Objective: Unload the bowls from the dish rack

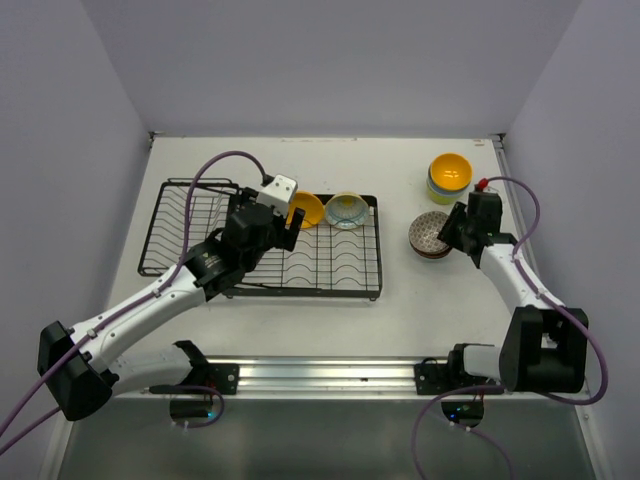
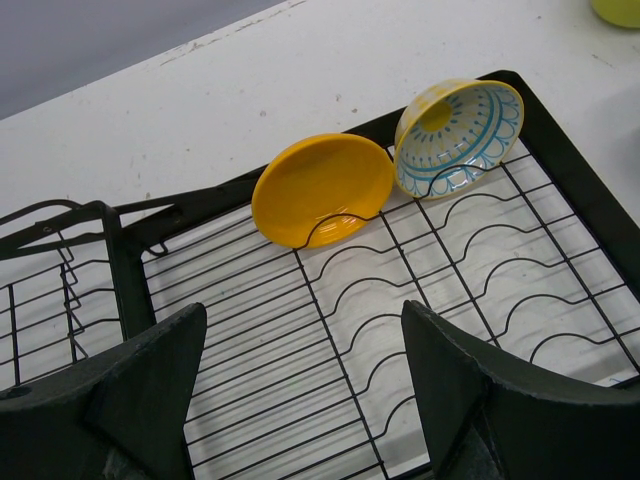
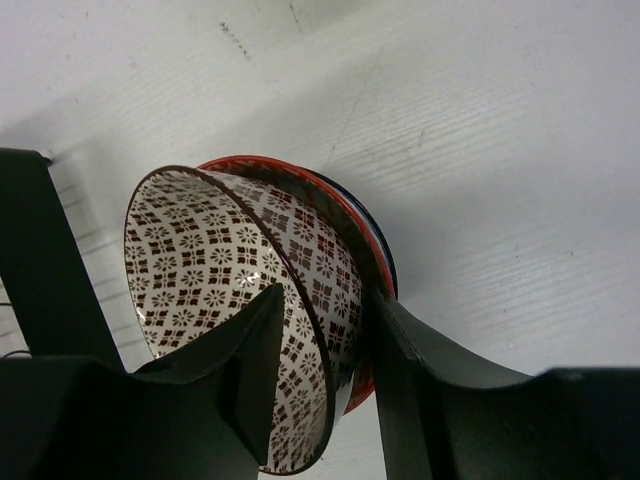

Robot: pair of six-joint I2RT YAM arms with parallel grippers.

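Centre right, my right gripper is opening around the wall of the red-brown patterned ceramic bowl; my spread left gripper is facing the glossy orange-yellow bowl in the black wire rack, needing a rim pinch.

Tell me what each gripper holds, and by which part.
The right gripper has no firm hold; it is opening around the red-brown patterned bowl's wall near the rim, one finger inside and one outside. The left gripper holds nothing; it is open above the dish rack.
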